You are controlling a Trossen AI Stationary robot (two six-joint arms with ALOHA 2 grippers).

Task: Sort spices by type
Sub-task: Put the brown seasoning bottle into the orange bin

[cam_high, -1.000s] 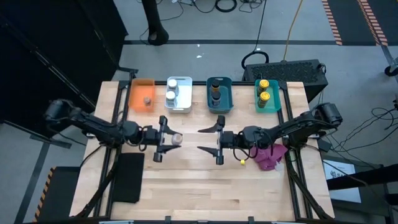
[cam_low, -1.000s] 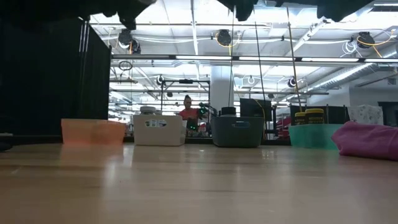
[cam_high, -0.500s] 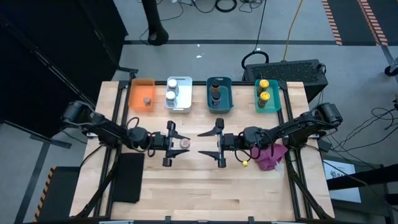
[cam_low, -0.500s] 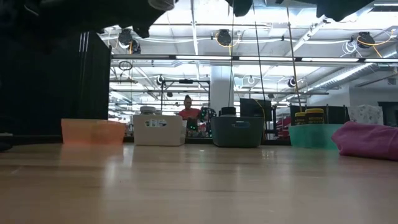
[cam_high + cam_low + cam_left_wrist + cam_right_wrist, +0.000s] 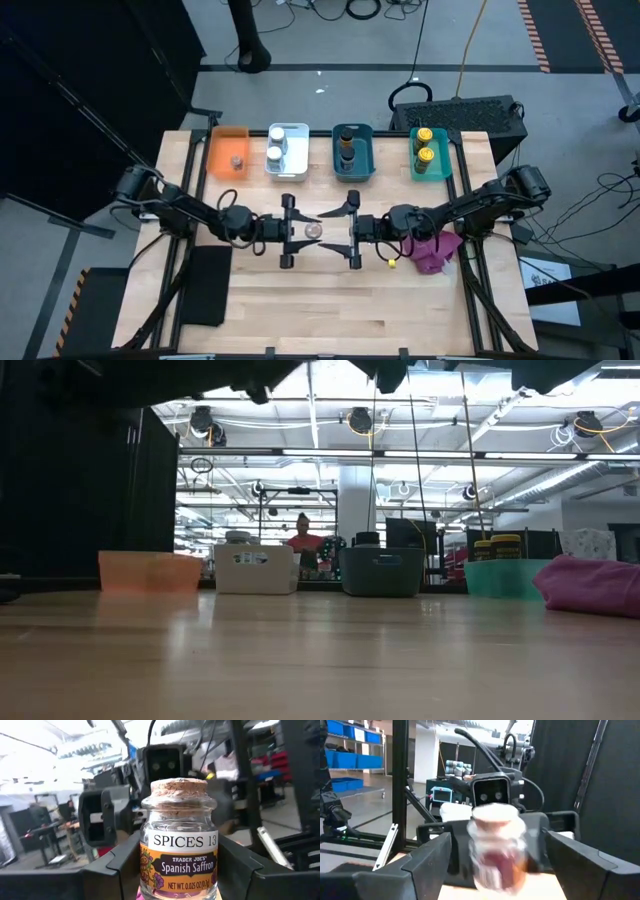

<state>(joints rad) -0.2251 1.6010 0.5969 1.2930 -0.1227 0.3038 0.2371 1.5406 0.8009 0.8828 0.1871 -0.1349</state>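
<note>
Mid-tabletop, our left claw grasps the cork-topped saffron jar between the spread right claw fingers; next, right clenches.

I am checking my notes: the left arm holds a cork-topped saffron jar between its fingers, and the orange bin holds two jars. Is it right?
Not entirely. The high view shows one jar only in the orange bin. The rest stands: the left gripper holds the cork-topped saffron jar.

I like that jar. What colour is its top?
Tan cork stopper, clearest in the left wrist view.
</note>
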